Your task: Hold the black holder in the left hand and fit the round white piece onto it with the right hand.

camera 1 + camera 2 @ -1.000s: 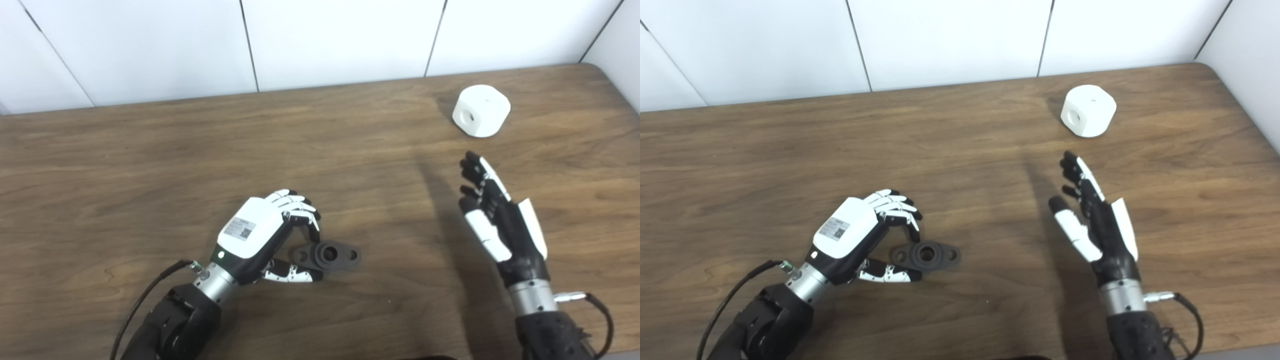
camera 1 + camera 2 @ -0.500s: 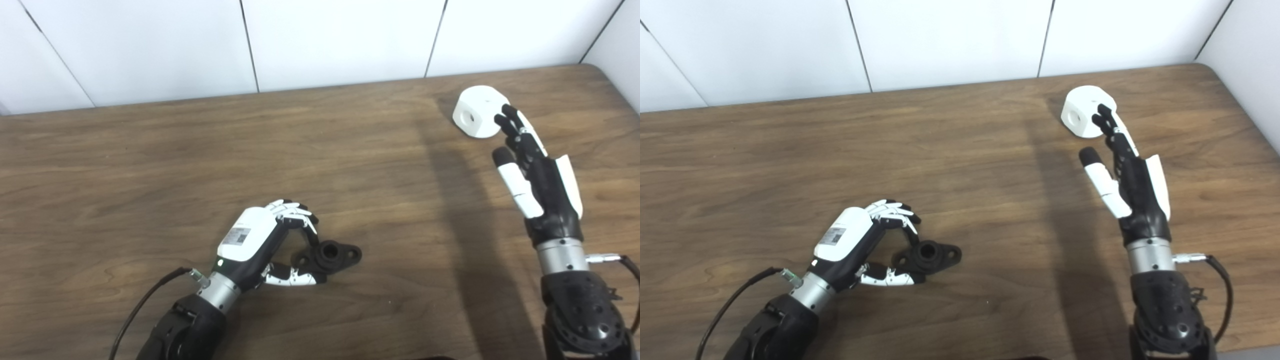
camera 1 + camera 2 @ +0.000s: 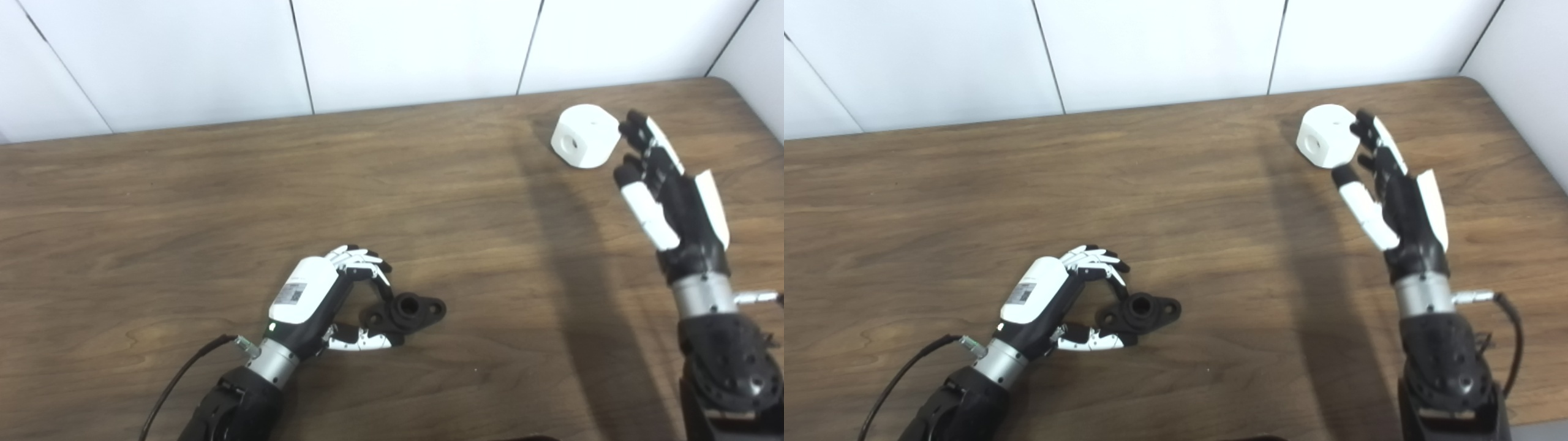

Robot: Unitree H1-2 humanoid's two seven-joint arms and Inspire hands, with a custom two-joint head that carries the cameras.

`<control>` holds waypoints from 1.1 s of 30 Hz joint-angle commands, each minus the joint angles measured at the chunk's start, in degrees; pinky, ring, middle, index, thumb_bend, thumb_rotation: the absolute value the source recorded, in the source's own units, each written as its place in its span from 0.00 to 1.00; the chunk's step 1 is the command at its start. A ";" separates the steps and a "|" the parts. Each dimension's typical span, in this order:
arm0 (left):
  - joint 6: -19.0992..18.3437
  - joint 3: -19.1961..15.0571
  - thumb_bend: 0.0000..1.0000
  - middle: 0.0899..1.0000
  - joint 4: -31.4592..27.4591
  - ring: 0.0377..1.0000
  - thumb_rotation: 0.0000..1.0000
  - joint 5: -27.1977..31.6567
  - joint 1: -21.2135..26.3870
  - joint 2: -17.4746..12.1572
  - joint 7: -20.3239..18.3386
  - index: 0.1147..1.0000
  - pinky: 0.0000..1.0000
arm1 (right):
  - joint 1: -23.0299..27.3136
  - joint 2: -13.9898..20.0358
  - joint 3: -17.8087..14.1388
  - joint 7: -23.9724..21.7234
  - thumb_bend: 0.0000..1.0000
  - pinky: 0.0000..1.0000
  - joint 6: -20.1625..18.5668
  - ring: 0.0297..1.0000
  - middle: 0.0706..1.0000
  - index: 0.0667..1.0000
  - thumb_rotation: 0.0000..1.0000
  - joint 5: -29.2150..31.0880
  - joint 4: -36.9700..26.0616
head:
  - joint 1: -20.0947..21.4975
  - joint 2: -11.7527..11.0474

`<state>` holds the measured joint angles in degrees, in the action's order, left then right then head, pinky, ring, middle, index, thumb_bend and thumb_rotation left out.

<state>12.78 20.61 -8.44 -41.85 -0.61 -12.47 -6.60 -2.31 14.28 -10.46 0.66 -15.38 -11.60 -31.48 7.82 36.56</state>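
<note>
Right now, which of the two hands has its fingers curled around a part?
The left hand: its fingers curl around the black holder on the table. The right hand is open beside the round white piece, fingers straight.

One matte black plastic holder point(image 3: 407, 309) with a raised central ring lies near the table's front edge, and one rounded white plastic block point(image 3: 584, 135) sits near its far right corner.
</note>
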 commanded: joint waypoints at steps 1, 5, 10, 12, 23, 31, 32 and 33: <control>1.34 0.39 0.52 0.71 0.55 0.82 0.05 -0.58 0.49 -0.36 1.10 0.42 0.89 | 2.82 2.06 -0.79 -0.13 0.58 0.95 -1.28 0.94 0.90 0.91 0.80 -2.13 -1.70 | 0.22 -0.19; 2.09 0.39 0.52 0.71 1.29 0.82 0.05 -0.36 0.43 -0.48 1.74 0.42 0.90 | 6.07 4.46 -0.72 -1.38 0.62 0.90 -5.20 0.93 0.91 0.91 0.70 -4.45 -0.95 | 1.02 -0.54; 2.32 0.22 0.52 0.72 1.12 0.82 0.05 0.21 0.40 -0.74 1.41 0.42 0.90 | 9.45 7.22 0.61 -1.92 0.65 0.83 -7.38 0.88 0.90 0.91 0.54 -8.55 1.63 | 2.54 -0.61; 2.34 0.15 0.52 0.72 1.09 0.82 0.05 0.37 0.35 -0.87 1.38 0.42 0.91 | 10.86 8.19 1.25 -2.06 0.67 0.82 -8.37 0.88 0.90 0.90 0.50 -10.69 3.09 | 3.09 -0.64; 2.37 0.13 0.52 0.72 1.25 0.82 0.05 0.42 0.35 -1.37 1.26 0.42 0.90 | 17.64 11.90 3.45 -2.17 0.75 0.85 -10.91 0.91 0.91 0.87 0.36 -20.04 12.74 | 4.55 -0.76; 1.53 -0.04 0.52 0.73 0.70 0.83 0.05 0.46 0.19 -1.66 0.33 0.42 0.91 | 21.28 9.33 1.39 -4.36 0.85 0.80 -11.53 0.93 0.91 0.84 0.34 -27.80 21.27 | 5.71 -0.94; 1.41 -0.04 0.52 0.73 0.56 0.84 0.05 0.48 0.15 -1.70 0.18 0.42 0.92 | 21.75 8.95 1.11 -4.59 0.86 0.81 -11.53 0.93 0.92 0.84 0.34 -28.57 22.23 | 5.71 -0.94; 1.32 -0.04 0.52 0.73 0.44 0.84 0.05 0.42 0.13 -1.72 0.09 0.42 0.92 | 22.15 8.65 0.88 -4.79 0.86 0.82 -11.53 0.93 0.92 0.84 0.35 -29.16 22.97 | 5.71 -0.94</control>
<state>14.74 20.56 -6.99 -41.02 -0.57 -13.45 -5.59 16.98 22.17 -8.74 -4.48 -26.90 -39.28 -7.69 13.54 35.60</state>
